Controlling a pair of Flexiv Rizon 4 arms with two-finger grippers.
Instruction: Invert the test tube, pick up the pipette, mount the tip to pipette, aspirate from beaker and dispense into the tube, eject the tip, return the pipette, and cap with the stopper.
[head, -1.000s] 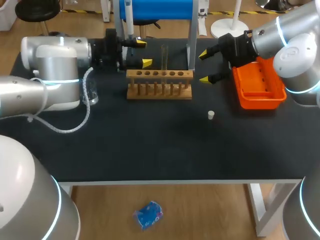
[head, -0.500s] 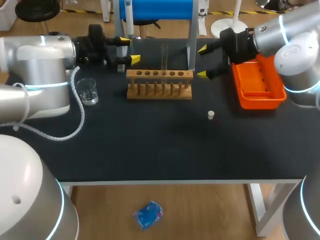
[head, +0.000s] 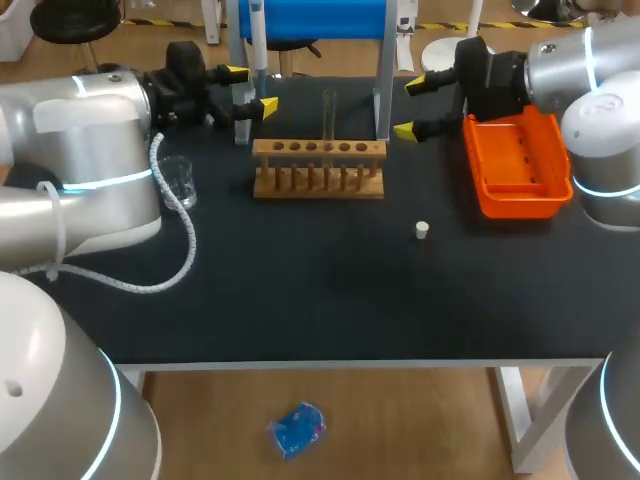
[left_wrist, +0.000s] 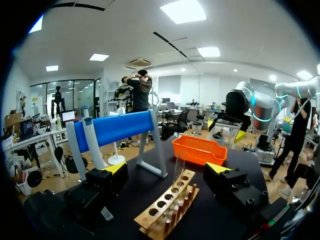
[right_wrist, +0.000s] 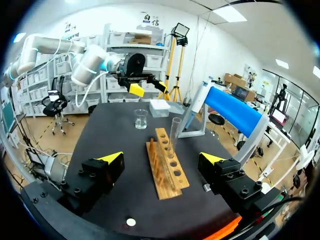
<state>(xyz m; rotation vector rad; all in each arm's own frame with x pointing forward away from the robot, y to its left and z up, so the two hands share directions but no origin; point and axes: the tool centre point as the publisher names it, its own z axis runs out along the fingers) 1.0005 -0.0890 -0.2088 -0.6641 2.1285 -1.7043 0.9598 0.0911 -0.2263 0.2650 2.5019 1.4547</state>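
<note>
A clear test tube (head: 328, 112) stands upright in the wooden rack (head: 318, 168); from the left wrist it rises ahead between my fingers (left_wrist: 178, 167). My left gripper (head: 252, 88) hangs open behind the rack's left end, close to the white and blue pipette (head: 256, 30) on its stand. My right gripper (head: 411, 107) is open too, behind the rack's right end, holding nothing. A glass beaker (head: 178, 181) stands left of the rack. The small white stopper (head: 422, 230) lies in front, to the right. In the right wrist view the rack (right_wrist: 165, 165) lies ahead and the stopper (right_wrist: 130, 221) under the gripper.
An orange tray (head: 515, 165) sits at the right, beside my right arm. The stand with the blue bar (head: 310, 18) straddles the table's back edge behind the rack. A white box (right_wrist: 161, 106) stands beyond the beaker (right_wrist: 141, 119) in the right wrist view.
Both grippers have risen higher above the table. The left one also went left, uncovering the beaker. The tube has stayed in the rack.
</note>
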